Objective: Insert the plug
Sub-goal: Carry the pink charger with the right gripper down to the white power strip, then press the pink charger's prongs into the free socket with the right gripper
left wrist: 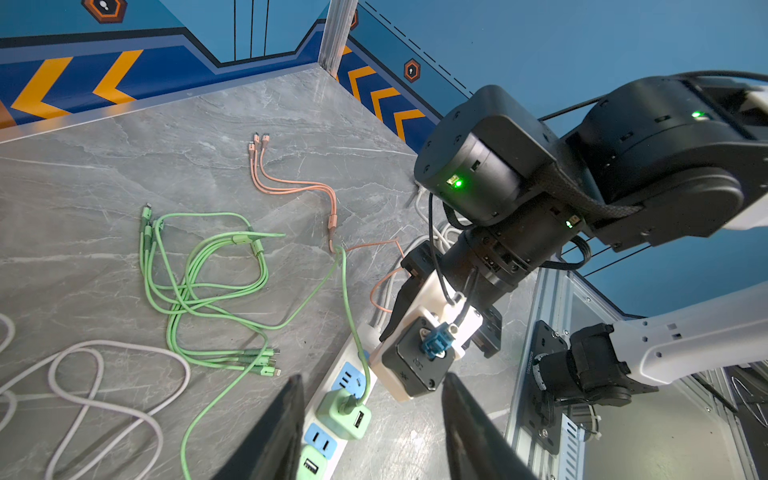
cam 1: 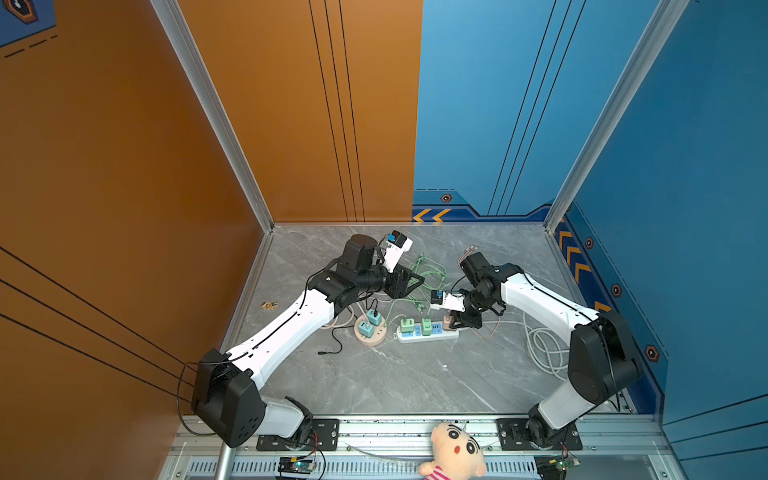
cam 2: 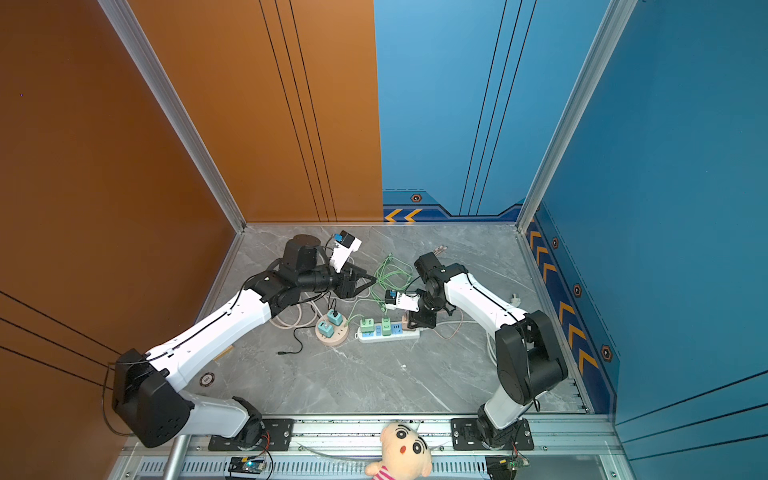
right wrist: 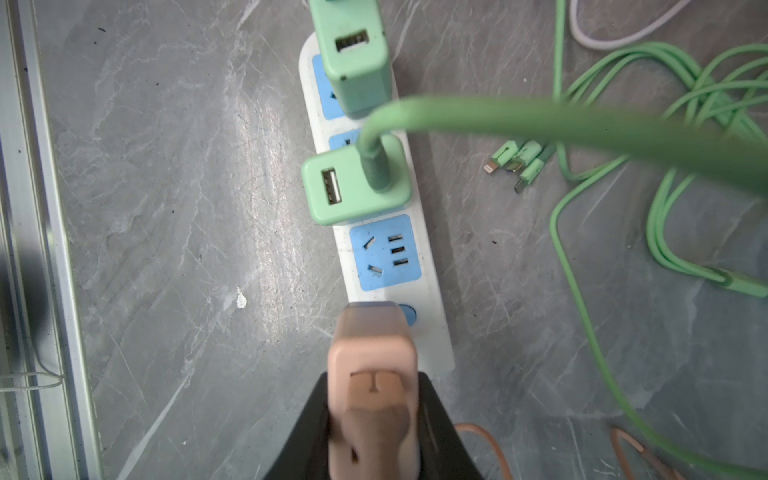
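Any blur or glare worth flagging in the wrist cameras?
Right wrist view: the green cable crossing near the lens is smeared out of focus, the pink plug is soft, and a pale glare streak lies on the table. Left wrist view: sharp, though its fingers are dark silhouettes.

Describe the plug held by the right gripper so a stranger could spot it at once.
On the grey marble table lies a white power strip. Over its switch end, the right gripper is shut on a blocky charger plug. It alone is pale pink; the two chargers seated in the strip are green.
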Robot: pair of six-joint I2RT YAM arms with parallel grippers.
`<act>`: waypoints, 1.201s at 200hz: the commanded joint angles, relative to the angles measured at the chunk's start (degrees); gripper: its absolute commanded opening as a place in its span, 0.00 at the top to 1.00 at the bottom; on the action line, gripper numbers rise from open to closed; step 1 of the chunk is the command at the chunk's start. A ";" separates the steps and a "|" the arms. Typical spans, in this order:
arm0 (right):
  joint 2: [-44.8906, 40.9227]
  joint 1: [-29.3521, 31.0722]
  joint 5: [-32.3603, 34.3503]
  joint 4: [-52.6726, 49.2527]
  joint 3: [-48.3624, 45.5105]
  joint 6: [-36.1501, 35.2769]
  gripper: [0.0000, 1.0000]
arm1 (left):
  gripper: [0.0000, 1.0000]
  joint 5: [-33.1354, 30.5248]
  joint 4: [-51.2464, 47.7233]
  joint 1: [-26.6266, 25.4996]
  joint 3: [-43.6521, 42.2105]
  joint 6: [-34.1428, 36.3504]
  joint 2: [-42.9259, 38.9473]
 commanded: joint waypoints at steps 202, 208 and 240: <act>6.01 1.83 -6.16 6.46 2.51 -4.59 1.00 | 0.51 0.29 -1.02 1.62 -0.32 0.57 2.50; 6.28 2.03 -6.05 6.46 2.57 -4.55 1.00 | 0.51 0.22 -1.03 1.67 -0.41 0.59 2.50; 7.55 3.27 -3.76 6.37 2.10 -4.65 1.00 | 0.52 0.36 -1.00 1.71 -0.23 0.31 2.91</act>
